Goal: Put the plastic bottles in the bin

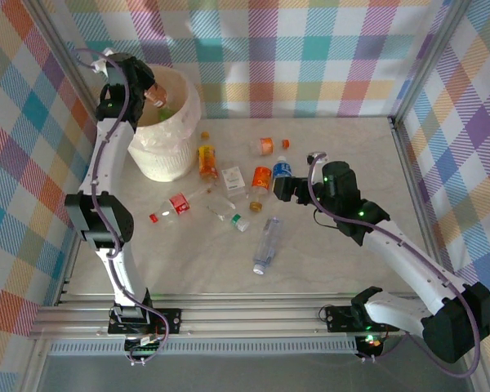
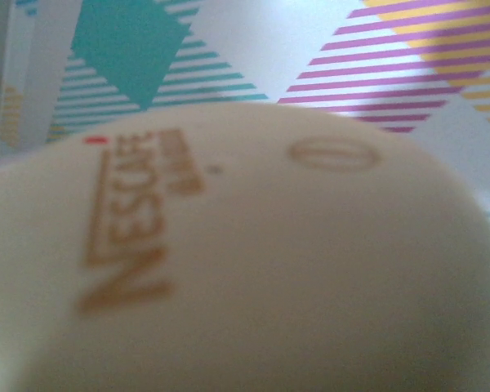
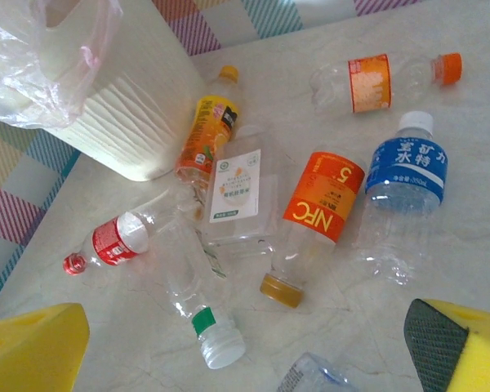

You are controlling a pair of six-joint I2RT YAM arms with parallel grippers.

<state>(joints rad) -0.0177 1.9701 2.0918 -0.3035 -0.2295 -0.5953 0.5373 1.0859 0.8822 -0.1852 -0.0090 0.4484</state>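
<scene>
The pale marble-patterned table [image 1: 335, 245] fills the middle of the top view, with checked cloth walls [image 1: 310, 49] around it. The large round cream-white bin [image 1: 167, 155], lined with a translucent plastic bag [image 3: 41, 57], stands at the upper left of the table.

The left gripper [image 1: 151, 88] hangs over the mouth of the bin. It is closed on a cream plastic bottle with brown lettering [image 2: 245, 286], which is blurred and very near to the wrist camera.

The right gripper [image 1: 282, 189] is at the centre right, with its jaws spread wide and nothing between them. Its yellow foam pads [image 3: 33, 347] sit in the two lower corners of the wrist view.

Between this gripper and the bin the other bottles lie crowded on their sides:
- A clear bottle with a blue label and white cap [image 3: 407, 171] is at the right.
- A clear bottle with an orange NFC label [image 3: 322, 196] lies just beside it.
- A flat clear bottle with a white label [image 3: 237, 192] touches the NFC one.
- An orange juice bottle [image 3: 208, 131] lies against the wall of the bin.
- A bottle with an orange label and orange cap [image 3: 371, 82] lies apart at the top.
- A red-labelled bottle with a red cap [image 3: 114, 241] is at the left.
- A clear bottle with a green band and white cap [image 3: 204, 318] is at the bottom centre.

A crumpled clear bottle [image 1: 266, 245] lies alone, lower in the top view.
</scene>
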